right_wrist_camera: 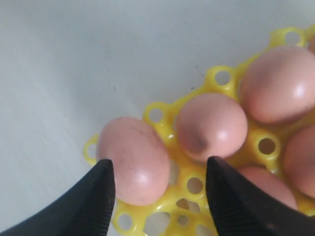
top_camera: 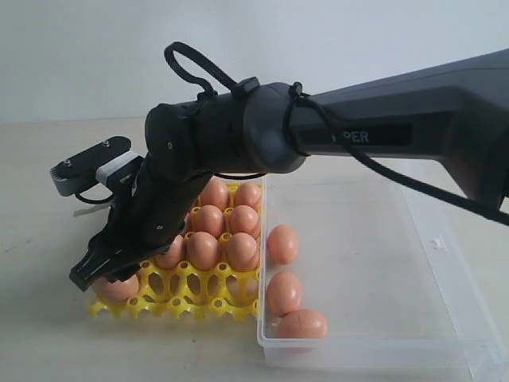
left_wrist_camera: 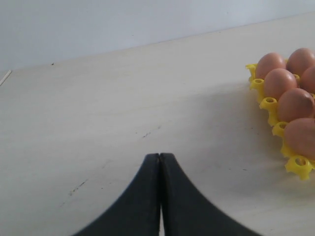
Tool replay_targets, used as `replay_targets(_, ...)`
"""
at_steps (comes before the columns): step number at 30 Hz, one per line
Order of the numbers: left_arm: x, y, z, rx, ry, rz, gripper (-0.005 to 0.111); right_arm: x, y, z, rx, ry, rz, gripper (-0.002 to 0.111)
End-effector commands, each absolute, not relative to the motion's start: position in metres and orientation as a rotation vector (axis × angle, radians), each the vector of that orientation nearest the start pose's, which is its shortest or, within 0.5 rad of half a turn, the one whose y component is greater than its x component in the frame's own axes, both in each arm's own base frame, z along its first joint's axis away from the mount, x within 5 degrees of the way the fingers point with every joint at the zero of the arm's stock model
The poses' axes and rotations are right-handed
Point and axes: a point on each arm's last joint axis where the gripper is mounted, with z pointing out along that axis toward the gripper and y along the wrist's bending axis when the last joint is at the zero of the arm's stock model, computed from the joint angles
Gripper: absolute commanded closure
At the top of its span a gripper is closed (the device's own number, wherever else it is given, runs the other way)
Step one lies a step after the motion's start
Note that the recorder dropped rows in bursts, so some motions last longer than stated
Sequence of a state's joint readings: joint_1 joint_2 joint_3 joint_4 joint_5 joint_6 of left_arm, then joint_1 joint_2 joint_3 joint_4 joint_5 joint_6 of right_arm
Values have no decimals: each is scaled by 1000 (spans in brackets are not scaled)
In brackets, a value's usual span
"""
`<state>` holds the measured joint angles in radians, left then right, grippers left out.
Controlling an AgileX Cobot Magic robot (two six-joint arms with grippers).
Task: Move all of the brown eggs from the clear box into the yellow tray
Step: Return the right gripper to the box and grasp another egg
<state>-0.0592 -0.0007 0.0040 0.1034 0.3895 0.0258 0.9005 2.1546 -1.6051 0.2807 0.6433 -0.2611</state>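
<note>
Egg sits in tray corner cup, right gripper fingers wide around it. Three eggs left in box. Risk: a finger clips the shell on retreat and tips it out. Left gripper closed.

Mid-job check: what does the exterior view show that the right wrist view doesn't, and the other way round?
Exterior only: the clear box, with three brown eggs inside along its tray-side wall. Right wrist only: the right pincer up close, fingers apart around the corner egg. Both: the yellow tray and the seated eggs in its cups.
</note>
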Motion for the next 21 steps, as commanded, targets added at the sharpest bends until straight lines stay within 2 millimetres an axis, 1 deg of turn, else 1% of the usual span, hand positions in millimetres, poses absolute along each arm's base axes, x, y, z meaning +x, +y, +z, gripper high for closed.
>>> replay_targets(1,53,0,179,136,1858,76,107,278,368,198,-1232,2341,486,55)
replay_targets(5,53,0,179,136,1858,76,107,275,358,231,-1219,2300,462,55)
replay_targets(8,53,0,179,136,1858,76,107,275,344,255,-1198,2293,425,55)
replay_targets(9,53,0,179,136,1858,76,107,277,336,263,-1176,2306,407,55)
replay_targets(11,53,0,179,136,1858,76,107,281,318,271,-1108,2334,374,55)
replay_targets(12,53,0,179,136,1858,76,107,284,293,270,-1026,2384,332,55)
replay_targets(13,53,0,179,136,1858,76,107,285,282,271,-995,2391,325,55)
replay_targets(14,53,0,179,136,1858,76,107,288,254,264,-907,2435,315,55)
replay_targets(15,53,0,179,136,1858,76,107,290,243,261,-861,2457,311,55)
replay_targets(16,53,0,179,136,1858,76,107,292,228,255,-776,2501,324,55)
replay_targets(19,53,0,179,136,1858,76,107,301,196,242,-636,2599,318,55)
replay_targets(21,53,0,179,136,1858,76,107,308,181,232,-572,2680,298,55)
